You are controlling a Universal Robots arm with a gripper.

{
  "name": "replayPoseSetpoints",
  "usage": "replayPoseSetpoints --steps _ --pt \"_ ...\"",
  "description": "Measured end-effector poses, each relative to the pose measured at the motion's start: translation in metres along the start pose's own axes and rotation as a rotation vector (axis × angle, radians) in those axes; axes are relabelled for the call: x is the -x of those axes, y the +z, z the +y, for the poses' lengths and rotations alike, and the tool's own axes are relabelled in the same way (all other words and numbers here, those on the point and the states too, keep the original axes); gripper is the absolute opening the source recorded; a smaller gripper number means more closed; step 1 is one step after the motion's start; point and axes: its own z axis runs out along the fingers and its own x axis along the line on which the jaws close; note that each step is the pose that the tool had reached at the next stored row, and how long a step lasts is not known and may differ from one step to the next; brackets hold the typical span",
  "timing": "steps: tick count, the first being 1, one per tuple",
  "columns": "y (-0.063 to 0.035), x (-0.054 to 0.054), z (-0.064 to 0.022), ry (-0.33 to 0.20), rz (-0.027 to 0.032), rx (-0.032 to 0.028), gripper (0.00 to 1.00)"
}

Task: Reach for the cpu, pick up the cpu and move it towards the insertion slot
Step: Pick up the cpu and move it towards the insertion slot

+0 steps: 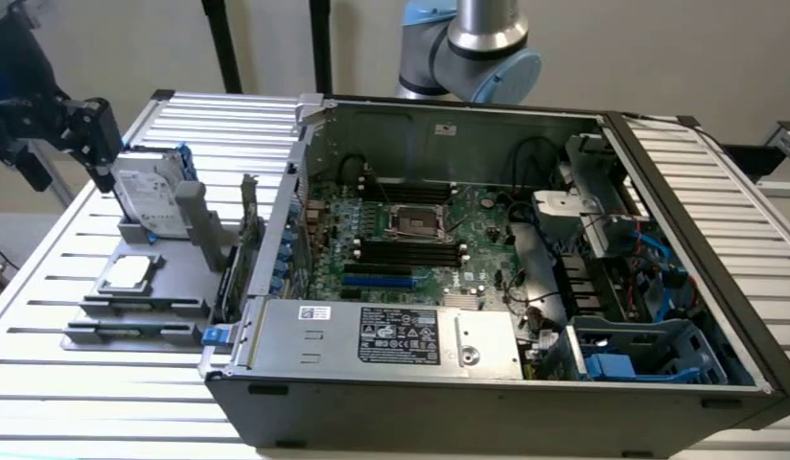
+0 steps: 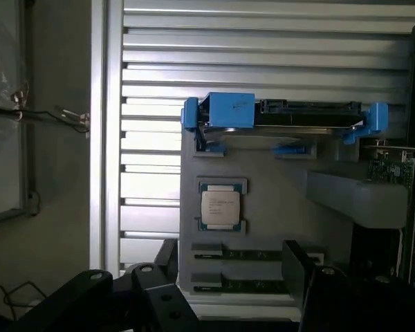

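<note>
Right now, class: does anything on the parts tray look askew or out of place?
Nothing stands out. The cpu lies flat and square in its holder on the grey tray; the hard drive stands upright.

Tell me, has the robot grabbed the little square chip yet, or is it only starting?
Nothing looks done yet: the cpu lies flat on its grey holder, untouched. In hand: the gripper is open and empty, high above the table and pointing straight down. Left to do: grasp the chip, lift it and carry it to the insertion slot inside the computer case.
</note>
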Motion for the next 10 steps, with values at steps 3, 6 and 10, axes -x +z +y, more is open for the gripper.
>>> replayPoseSetpoints --steps 3,6,10 --pt "0.0055 0.000 -0.0002 0.000 0.0000 0.0000 0.71" --pt "0.0109 0.000 -0.0004 0.000 0.0000 0.0000 0.71" --pt "0.0183 0.000 -0.0006 0.000 -0.0001 0.0001 0.71"
